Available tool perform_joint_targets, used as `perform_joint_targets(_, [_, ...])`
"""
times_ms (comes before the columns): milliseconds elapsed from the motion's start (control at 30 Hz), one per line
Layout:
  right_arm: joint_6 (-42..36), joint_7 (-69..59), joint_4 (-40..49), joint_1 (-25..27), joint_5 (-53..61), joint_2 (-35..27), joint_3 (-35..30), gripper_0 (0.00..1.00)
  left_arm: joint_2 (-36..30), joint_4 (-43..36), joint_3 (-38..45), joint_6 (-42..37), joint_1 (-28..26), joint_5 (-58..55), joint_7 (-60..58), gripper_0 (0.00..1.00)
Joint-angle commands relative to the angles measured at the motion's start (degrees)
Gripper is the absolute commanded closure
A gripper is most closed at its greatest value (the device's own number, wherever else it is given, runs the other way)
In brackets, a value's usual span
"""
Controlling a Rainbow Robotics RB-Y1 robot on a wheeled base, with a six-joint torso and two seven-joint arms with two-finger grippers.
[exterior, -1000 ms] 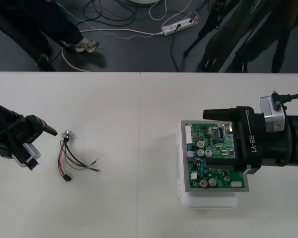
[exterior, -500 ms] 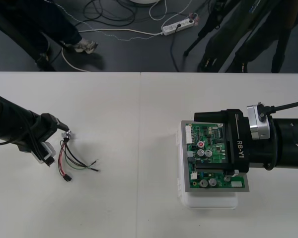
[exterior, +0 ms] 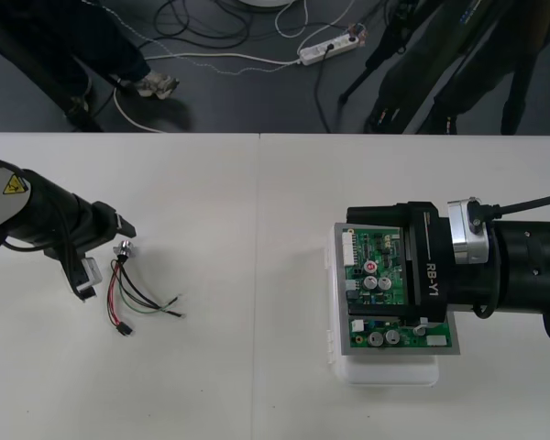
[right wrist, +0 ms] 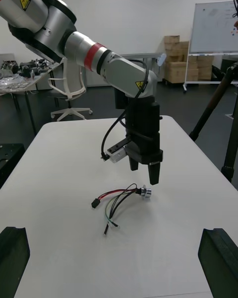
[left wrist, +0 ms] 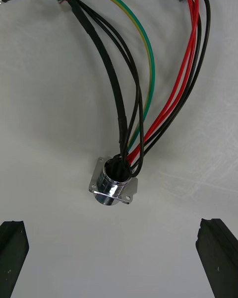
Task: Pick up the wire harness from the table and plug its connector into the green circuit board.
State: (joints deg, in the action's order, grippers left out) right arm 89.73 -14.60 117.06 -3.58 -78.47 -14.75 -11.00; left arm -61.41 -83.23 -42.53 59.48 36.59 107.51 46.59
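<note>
The light table [exterior: 257,275] bears the wire harness [exterior: 133,293], which lies flat and unmoved and is not yet picked up. Well apart from the harness, on the side its loose wire ends point toward, the right gripper [exterior: 357,263] has slid farther in over the green circuit board [exterior: 380,247] and its white base [exterior: 385,371] during the last second. Its jaws are spread wide, and it now covers more of the board. The left gripper [exterior: 101,258] has made the bigger move. A second ago it stood clear of the harness, on the side away from the board. Now it hangs right at the harness's socket end, jaws wide, with nothing between them. The round metal socket [left wrist: 113,185] sits just ahead of its fingers [left wrist: 12,251], and the small black plug [exterior: 122,328] is at the harness's other end. I judge the approach nearly finished, leaving the descent and the closing on the harness.
</note>
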Motion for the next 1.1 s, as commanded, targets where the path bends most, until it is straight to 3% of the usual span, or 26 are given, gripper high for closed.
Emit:
perform_joint_targets(33, [0.3, 2.4, 1.6, -1.0, -0.3, 2.4, 1.2, 0.00, -0.8, 3.9, -4.4, -3.8, 6.3, -0.3, 3.0, 0.00])
perform_joint_targets(367, [-2.2, 2.4, 1.5, -1.2, 0.1, 3.3, 2.3, 0.00, 2.2, 7.9, -12.7, -5.2, 11.7, 0.2, 5.1, 0.00])
perform_joint_targets(633, [-3.2, 1.9, 1.2, -1.9, 0.1, 2.6, 1.9, 0.00, 3.8, 8.4, -17.1, -8.1, 13.1, 0.9, 6.4, 0.00])
perform_joint_targets(1100, [-1.5, 3.0, -5.7, -7.1, 0.7, 2.4, 1.1, 0.00, 6.6, 12.0, -23.9, -11.0, 16.4, 1.9, 12.0, 0.00])
